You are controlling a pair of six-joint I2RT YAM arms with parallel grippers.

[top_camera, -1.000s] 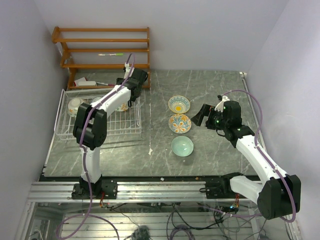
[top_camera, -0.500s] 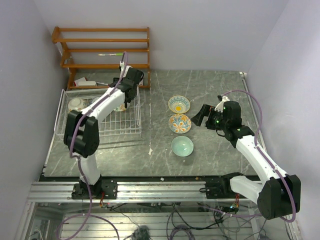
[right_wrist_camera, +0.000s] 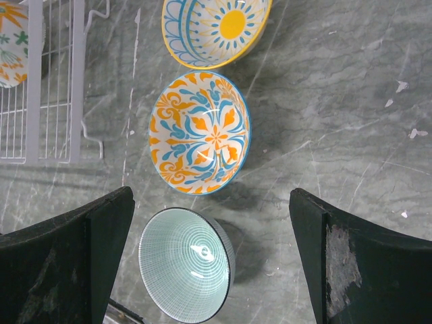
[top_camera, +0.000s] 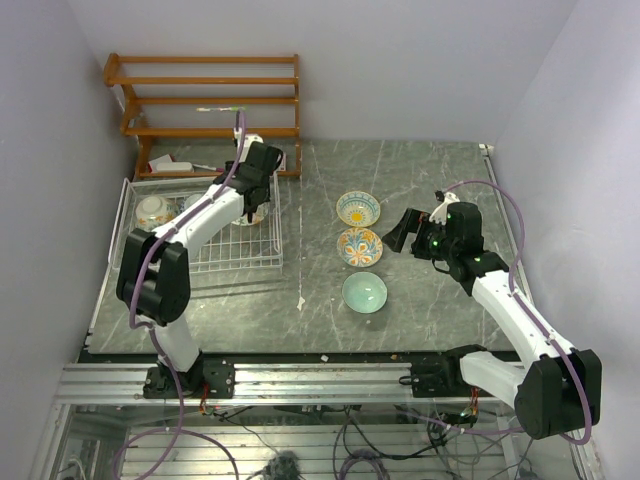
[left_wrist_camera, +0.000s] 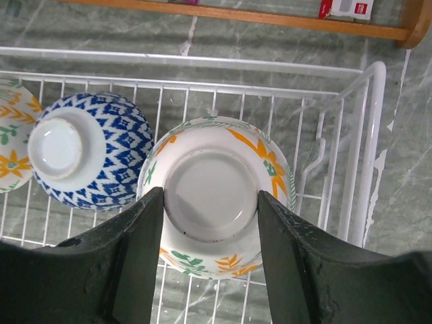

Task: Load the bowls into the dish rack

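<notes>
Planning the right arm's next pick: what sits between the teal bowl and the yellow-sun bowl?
The orange-and-blue floral bowl, upright on the table; the right wrist view shows it best.

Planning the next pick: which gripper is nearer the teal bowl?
Right. The right gripper hovers just beyond and to the right of the teal bowl; the left gripper is far off to its left, over the rack.

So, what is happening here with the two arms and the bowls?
The left claw grips an upside-down flowered bowl by its foot, over the grid of the white dish rack. Next to it in the rack sits an upside-down blue patterned bowl, and a third bowl shows at the edge. Three more wait on the table: a yellow-sun bowl, an orange-and-blue bowl and a teal bowl. The right claw hangs open near them, holding nothing.
</notes>
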